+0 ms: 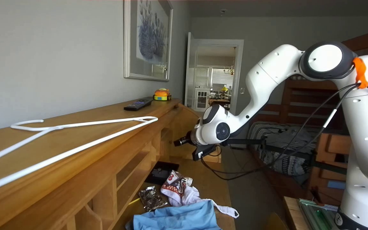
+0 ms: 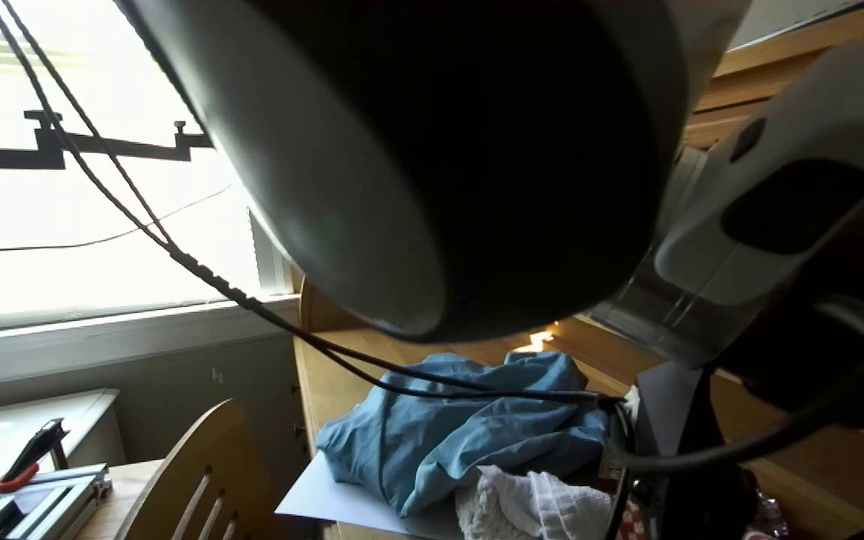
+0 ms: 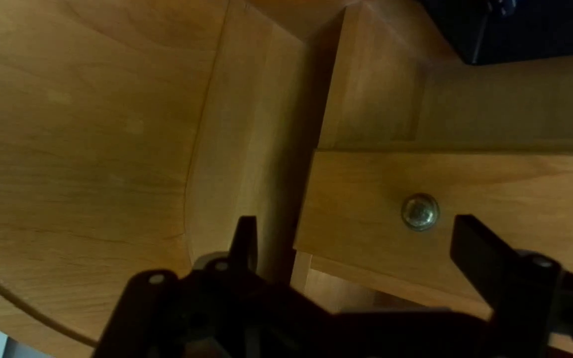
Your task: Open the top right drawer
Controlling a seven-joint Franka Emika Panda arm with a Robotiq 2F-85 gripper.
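Note:
The drawer (image 3: pixel 361 199) shows in the wrist view as a flat, light tan wooden front with a round metal knob (image 3: pixel 420 212). Its front appears shut, roughly flush with the frame around it. My gripper (image 3: pixel 355 226) is open and empty. Its fingers point at the drawer front, and the knob lies between them in the picture, much closer to the right finger. No contact shows. In an exterior view the gripper (image 1: pixel 180 141) points at the desk hutch near its far end. I cannot make out the drawer in either exterior view.
A curved wooden side panel (image 3: pixel 82 164) stands close beside the drawer. A black object (image 3: pixel 530 35) shows at the wrist view's top right. A white hanger (image 1: pixel 85 153) and remote (image 1: pixel 138 104) lie on the hutch top. Blue cloth (image 1: pixel 177 217), a dishcloth (image 1: pixel 179 188) and foil (image 1: pixel 152 198) lie on the desktop.

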